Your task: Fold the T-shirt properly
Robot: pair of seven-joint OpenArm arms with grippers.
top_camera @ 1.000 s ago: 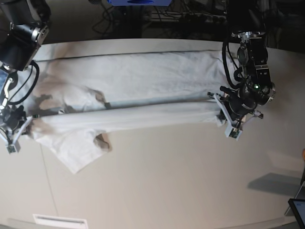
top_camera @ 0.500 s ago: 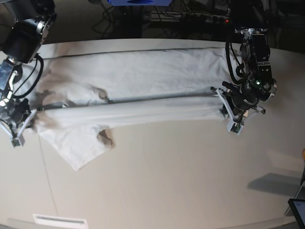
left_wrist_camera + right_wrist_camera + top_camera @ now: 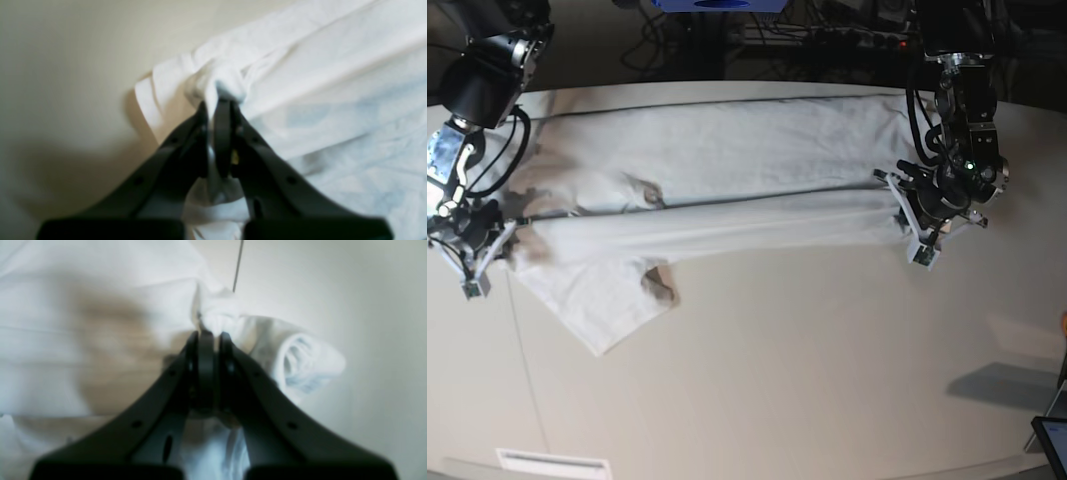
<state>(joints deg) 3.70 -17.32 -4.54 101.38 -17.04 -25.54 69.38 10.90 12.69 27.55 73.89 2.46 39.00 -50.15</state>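
The off-white worktop (image 3: pixel 807 370) carries only the T-shirt (image 3: pixel 717 160). Dark cables hang behind its far edge, and a dark screen corner (image 3: pixel 1052 440) shows at the near right of the base view. Nothing lies between the arms and the cloth.

The T-shirt is spread lengthwise across the far half of the worktop, its near long edge lifted into a taut fold running between the two arms, with one sleeve (image 3: pixel 602 300) splayed toward the near side.

The left end effector (image 3: pixel 215 100) is clamped on a bunched corner of the T-shirt at the base view's right end. The right end effector (image 3: pixel 210 335) is pinched on the gathered cloth at the opposite end.
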